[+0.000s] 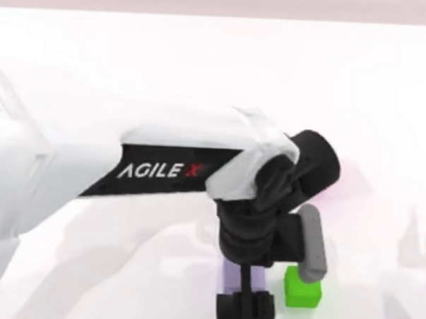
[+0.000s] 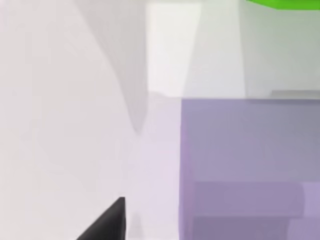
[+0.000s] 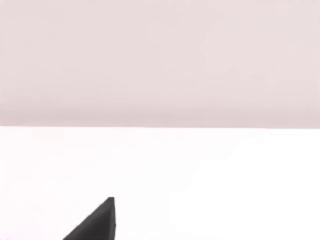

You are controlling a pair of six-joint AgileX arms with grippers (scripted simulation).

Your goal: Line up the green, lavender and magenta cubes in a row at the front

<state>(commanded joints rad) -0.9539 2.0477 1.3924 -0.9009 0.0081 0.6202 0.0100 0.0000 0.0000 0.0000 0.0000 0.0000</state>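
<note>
My left arm reaches across the table to the front middle. Its gripper (image 1: 245,306) points down at the front edge, open, right over the lavender cube (image 1: 230,275). In the left wrist view the lavender cube (image 2: 250,165) fills the near side, and the one dark fingertip (image 2: 112,222) that shows stands apart from its side. The green cube (image 1: 303,289) sits just right of the lavender one, a small gap between them, partly under a grey part of the arm; its edge (image 2: 285,4) shows in the left wrist view. The magenta cube is hidden. My right gripper is out of the top view.
The left arm's white link (image 1: 163,164) and black wrist (image 1: 308,164) cover the table's middle. The right wrist view shows only bare white table (image 3: 200,175), a pale wall behind it and one dark fingertip (image 3: 100,222).
</note>
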